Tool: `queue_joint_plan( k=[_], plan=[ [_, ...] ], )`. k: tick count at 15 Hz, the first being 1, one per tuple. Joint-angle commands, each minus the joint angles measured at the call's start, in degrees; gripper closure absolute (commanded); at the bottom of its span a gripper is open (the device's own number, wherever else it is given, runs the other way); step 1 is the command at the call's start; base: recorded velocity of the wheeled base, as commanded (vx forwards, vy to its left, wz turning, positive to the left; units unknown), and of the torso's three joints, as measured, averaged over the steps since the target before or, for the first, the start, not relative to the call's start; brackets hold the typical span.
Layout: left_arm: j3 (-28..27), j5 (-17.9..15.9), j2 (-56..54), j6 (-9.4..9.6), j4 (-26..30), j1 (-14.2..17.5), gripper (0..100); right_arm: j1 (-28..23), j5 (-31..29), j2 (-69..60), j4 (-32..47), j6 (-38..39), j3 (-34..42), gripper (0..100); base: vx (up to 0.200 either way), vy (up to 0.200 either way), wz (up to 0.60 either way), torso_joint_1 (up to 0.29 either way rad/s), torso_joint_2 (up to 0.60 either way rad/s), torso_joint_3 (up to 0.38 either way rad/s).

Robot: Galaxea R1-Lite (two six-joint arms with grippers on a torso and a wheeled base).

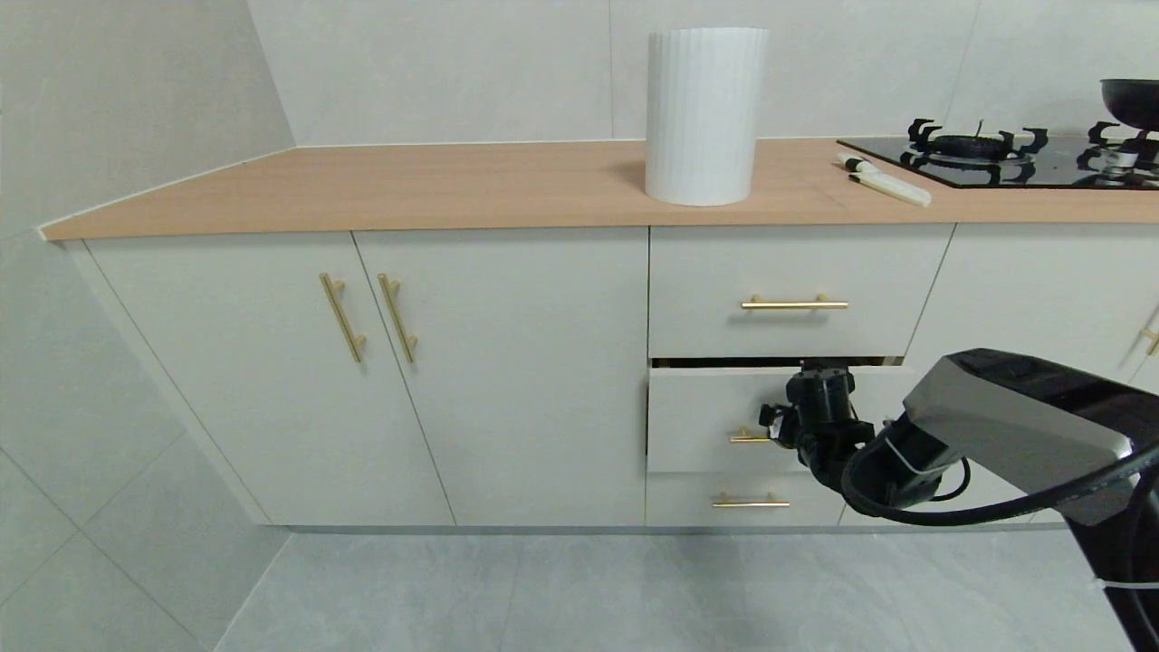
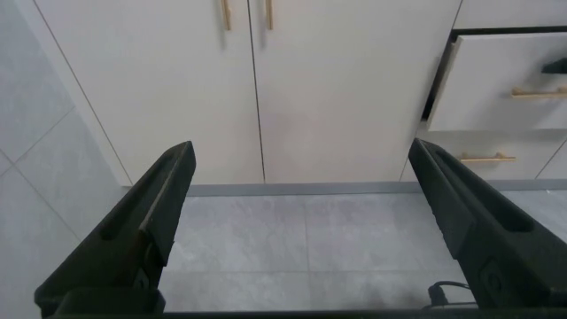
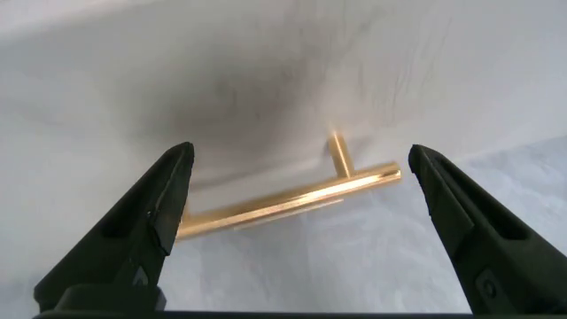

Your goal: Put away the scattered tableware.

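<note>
Right gripper [image 3: 299, 177] has its fingers [image 3: 164, 213] spread wide, with the gold handle [image 3: 292, 202] of the middle drawer [image 1: 706, 407] lined up in the gap just ahead, not clamped. The drawer's barely cracked open, so I'd say we're on the close-the-drawer step. Next move looks like pushing that drawer straight in. The actual tableware, two pale utensils [image 1: 883, 181], sits up on the counter [image 1: 407, 186] beside the stove [image 1: 996, 158], well apart from both grippers. Left gripper [image 2: 301, 177] hangs open too, low over the floor.

walls [image 1: 453, 63]: grey tile | floor [image 1: 543, 589]: grey tile | cabinets [image 1: 525, 362]: white, brass handles [image 1: 342, 317] | countertop [image 1: 407, 186]: wood
</note>
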Motion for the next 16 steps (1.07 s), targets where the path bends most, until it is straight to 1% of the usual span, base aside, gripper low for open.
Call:
queue_joint_plan(
  k=[1, 5, 8, 11, 14, 16],
  plan=[
    [0.01, 0.01, 0.02, -0.01, -0.01, 0.02, 0, -0.64, -0.23, 1.11, 0.15, 0.49, -1.88, 0, 0.000, 0.000, 0.00, 0.000, 0.00, 0.000],
    [0.01, 0.01, 0.02, -0.01, -0.01, 0.02, 0, -1.69, -0.41, 1.81, 0.15, 2.25, -4.43, 0, 0.000, 0.000, 0.00, 0.000, 0.00, 0.000],
    [0.01, 0.01, 0.02, -0.01, -0.01, 0.02, 0, -2.48, -1.81, 3.48, 0.15, 2.69, -7.33, 0, 0.000, 0.000, 0.00, 0.000, 0.00, 0.000],
    [0.01, 0.01, 0.02, -0.01, -0.01, 0.02, 0, -3.01, -1.99, 3.66, 0.15, 3.56, -8.74, 0, 0.000, 0.000, 0.00, 0.000, 0.00, 0.000],
    [0.01, 0.01, 0.02, -0.01, -0.01, 0.02, 0, -3.80, -3.66, 4.36, 0.15, 3.74, -10.67, 0, 0.000, 0.000, 0.00, 0.000, 0.00, 0.000],
    [0.01, 0.01, 0.02, -0.01, -0.01, 0.02, 0, -3.80, -3.83, 4.36, 0.23, 3.74, -10.76, 0, 0.000, 0.000, 0.00, 0.000, 0.00, 0.000]
  ],
)
